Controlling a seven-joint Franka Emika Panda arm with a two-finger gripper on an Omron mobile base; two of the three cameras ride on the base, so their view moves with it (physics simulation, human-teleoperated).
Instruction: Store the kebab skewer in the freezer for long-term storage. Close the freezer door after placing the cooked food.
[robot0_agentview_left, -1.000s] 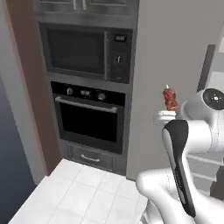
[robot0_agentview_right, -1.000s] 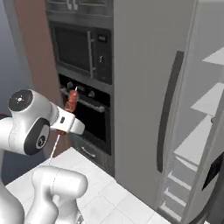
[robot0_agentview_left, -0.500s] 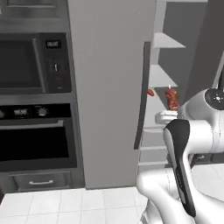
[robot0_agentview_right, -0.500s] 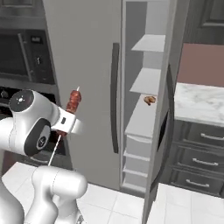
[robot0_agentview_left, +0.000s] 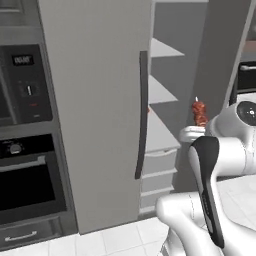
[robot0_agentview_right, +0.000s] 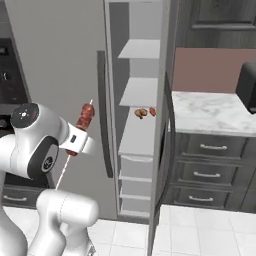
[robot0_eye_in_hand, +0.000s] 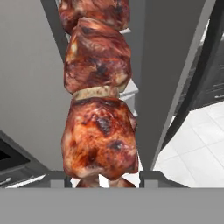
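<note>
My gripper (robot0_agentview_right: 75, 145) is shut on the kebab skewer (robot0_agentview_right: 85, 118), which it holds upright in front of the freezer (robot0_agentview_right: 60, 60). In the hand view the reddish-brown meat chunks (robot0_eye_in_hand: 98, 109) stand close above my gripper (robot0_eye_in_hand: 103, 179). The left base view has the skewer (robot0_agentview_left: 199, 113) at the right, level with the white inner shelves (robot0_agentview_left: 161, 95). The freezer door (robot0_agentview_right: 163, 150) stands open and edge-on, right of the shelves (robot0_agentview_right: 142, 90); its keypad is hidden. The other grey door (robot0_agentview_left: 95, 100) is shut.
Small brown food pieces (robot0_agentview_right: 144, 112) lie on a middle shelf. A black wall oven (robot0_agentview_left: 27, 185) and microwave (robot0_agentview_left: 22, 82) sit left of the freezer. A marble counter (robot0_agentview_right: 215, 112) with drawers and a black toaster oven (robot0_agentview_right: 246, 86) stands to the right. White tiled floor lies below.
The whole picture has shifted from the wall oven to the open freezer, so the base has moved. The skewer stays upright in my gripper throughout.
</note>
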